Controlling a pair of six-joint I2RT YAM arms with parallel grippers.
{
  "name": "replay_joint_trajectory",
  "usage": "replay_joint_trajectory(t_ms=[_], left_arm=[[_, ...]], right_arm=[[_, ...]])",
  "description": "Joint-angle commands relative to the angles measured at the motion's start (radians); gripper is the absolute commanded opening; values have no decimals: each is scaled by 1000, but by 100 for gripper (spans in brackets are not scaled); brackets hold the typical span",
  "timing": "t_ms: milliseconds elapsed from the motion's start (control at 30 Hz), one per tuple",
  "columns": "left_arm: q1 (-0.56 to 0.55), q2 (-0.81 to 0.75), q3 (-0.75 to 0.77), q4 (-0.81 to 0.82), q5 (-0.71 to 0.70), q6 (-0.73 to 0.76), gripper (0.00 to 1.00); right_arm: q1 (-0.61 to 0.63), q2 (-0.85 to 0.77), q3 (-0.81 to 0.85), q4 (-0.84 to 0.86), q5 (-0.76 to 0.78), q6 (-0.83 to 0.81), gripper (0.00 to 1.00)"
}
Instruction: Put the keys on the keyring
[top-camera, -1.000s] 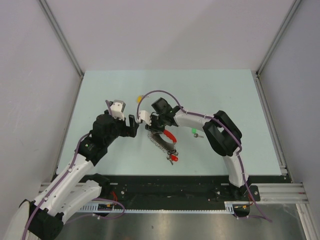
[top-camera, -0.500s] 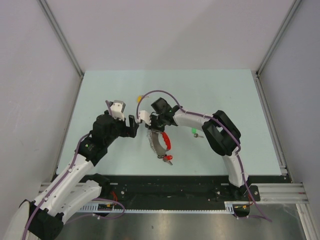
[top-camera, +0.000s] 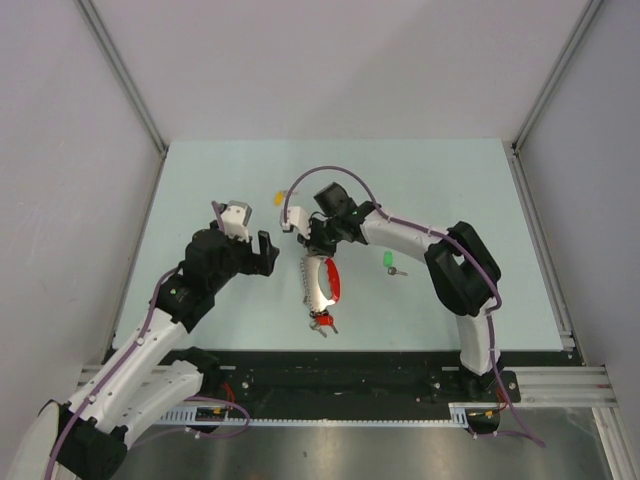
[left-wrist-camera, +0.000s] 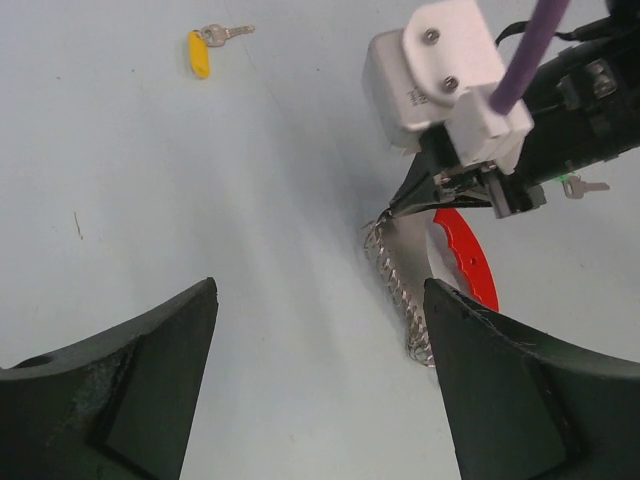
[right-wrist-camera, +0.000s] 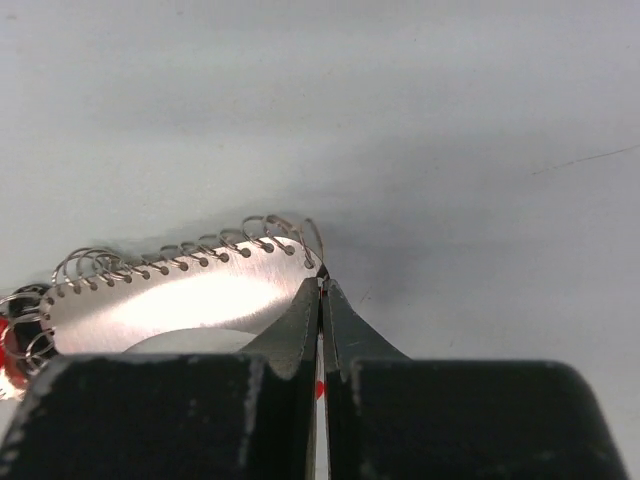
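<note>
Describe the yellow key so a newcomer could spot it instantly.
On the pale table, find the red-and-metal keyring near the middle. Beyond it, toward the far edge, the yellow key lies alone; its yellow head sets it apart from the green key, right of the keyring.

A robotics lab test cell: plain white walls (top-camera: 330, 60) on aluminium posts (top-camera: 120, 75) enclose a pale green table (top-camera: 450, 180).

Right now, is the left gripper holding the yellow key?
No, the left gripper stands open and empty, while the yellow key lies on the table beyond it.
</note>
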Motion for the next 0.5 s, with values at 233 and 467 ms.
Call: replay_joint_trajectory(t_ms=[233, 467], left_arm=[[13, 3, -12, 107, 168, 78, 87], [16, 58, 2, 164, 286, 107, 82]], right_arm=[[-20, -242, -118, 98, -173, 97, 0], [-21, -374, -192, 146, -253, 127, 0]])
